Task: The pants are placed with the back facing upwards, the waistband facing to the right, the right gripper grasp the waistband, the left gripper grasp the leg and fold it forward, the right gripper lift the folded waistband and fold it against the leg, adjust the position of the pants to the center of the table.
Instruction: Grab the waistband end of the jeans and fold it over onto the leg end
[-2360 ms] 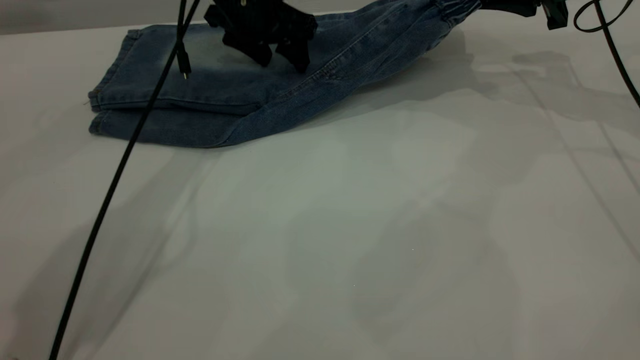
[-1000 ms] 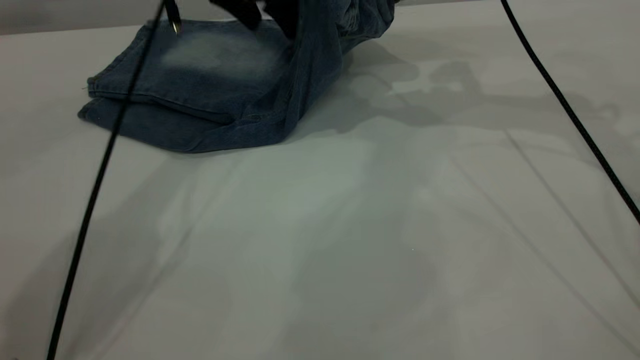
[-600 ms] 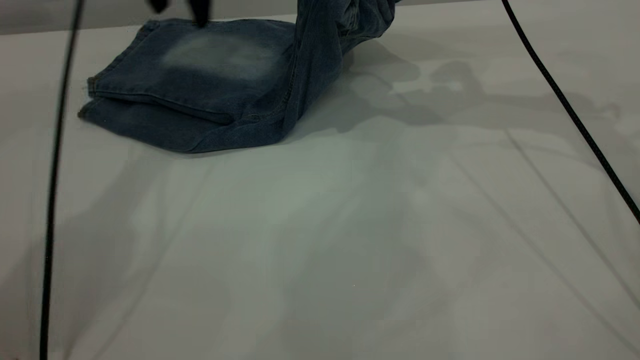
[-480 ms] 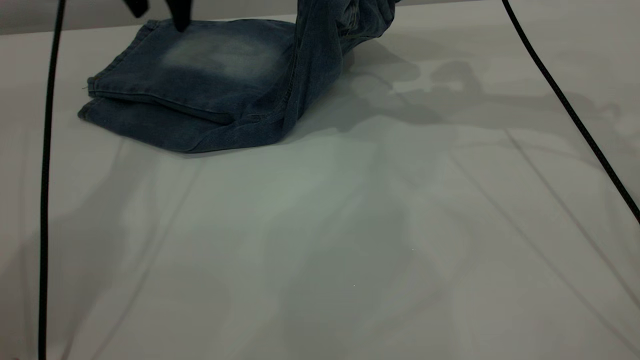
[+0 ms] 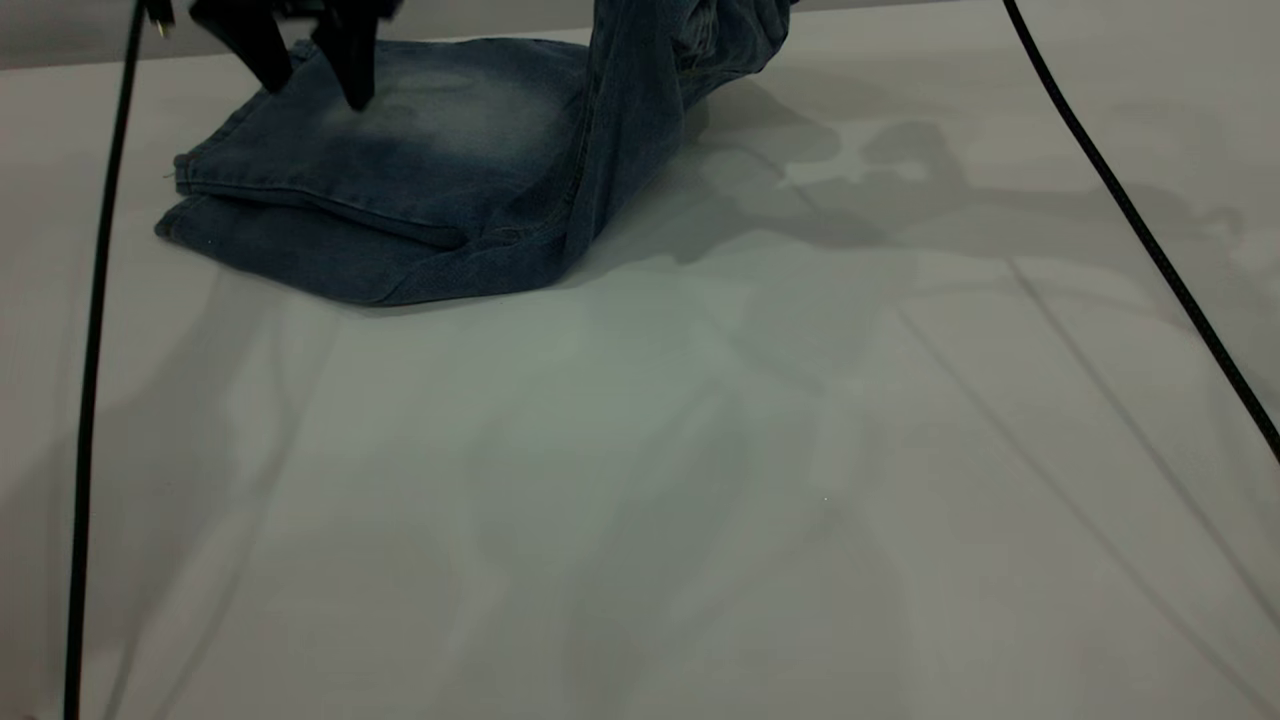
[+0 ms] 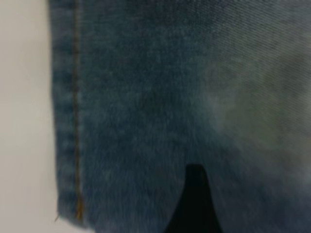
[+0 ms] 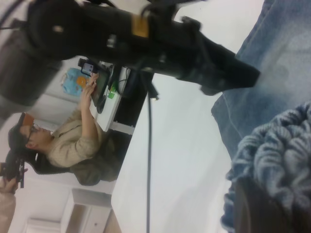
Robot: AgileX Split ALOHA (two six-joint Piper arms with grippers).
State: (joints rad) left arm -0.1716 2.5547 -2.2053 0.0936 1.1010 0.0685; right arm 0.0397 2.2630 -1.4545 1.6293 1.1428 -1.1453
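Note:
The pants (image 5: pixel 420 180) lie folded lengthwise at the table's (image 5: pixel 700 480) far left, one leg stacked on the other. The top leg shows a pale faded patch (image 5: pixel 450 95); the leg under it shows only as a front edge (image 5: pixel 300 250). The waistband end rises steeply out of the exterior view's top (image 5: pixel 680 40). My left gripper (image 5: pixel 312 90) hovers open just above the top leg near its hem (image 6: pixel 73 121); one of its fingers (image 6: pixel 194 206) shows over the denim. My right gripper is shut on the ruched waistband (image 7: pixel 272 155), held up in the air, above the exterior view.
Two black cables hang across the exterior view, one at the left (image 5: pixel 95 300) and one at the right (image 5: pixel 1130 210). The left arm (image 7: pixel 146 34) shows in the right wrist view. A person (image 7: pixel 63 141) sits at a desk beyond the table.
The right gripper carried the waistband up and leftward, standing the pants' right part upright. The left gripper moved left from the pants' middle to the hem end and rose a little.

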